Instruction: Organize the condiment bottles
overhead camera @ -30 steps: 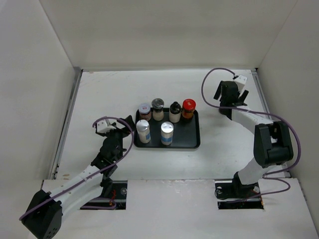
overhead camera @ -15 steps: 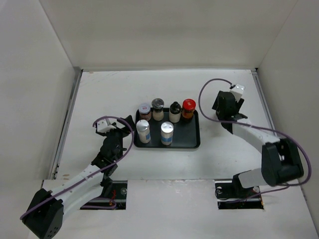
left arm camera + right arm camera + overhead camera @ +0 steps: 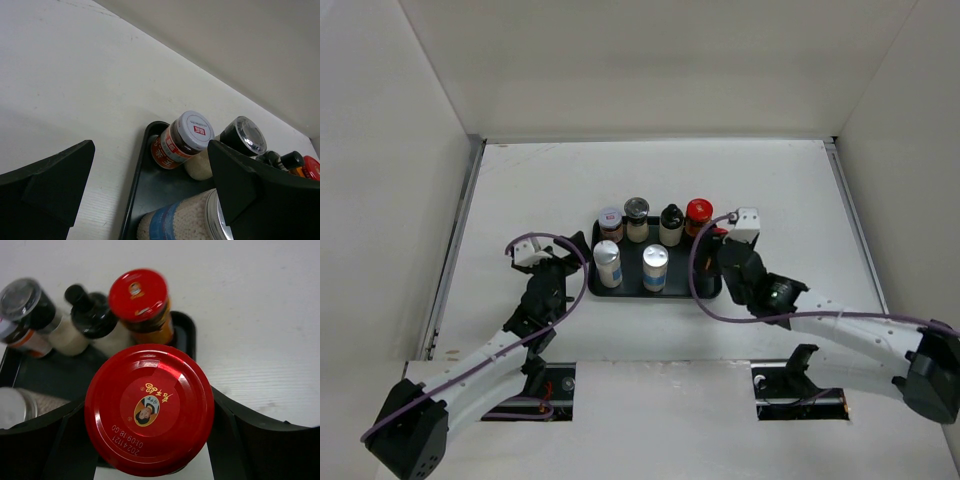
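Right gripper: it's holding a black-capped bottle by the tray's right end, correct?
Not quite. The right gripper holds a red-capped bottle, not a black-capped one, as the right wrist view shows. It is by the tray's right end.

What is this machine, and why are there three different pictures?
It is a robot with two arms, each ending in a claw. One picture comes from a camera high above. The other two come from small cameras on the wrists, looking past each claw. On the white table sits a black tray with six little bottles standing on it. The right claw holds a seventh, a red-capped jar, near the tray's right end. The left claw is open, holding nothing, by the tray's left edge.
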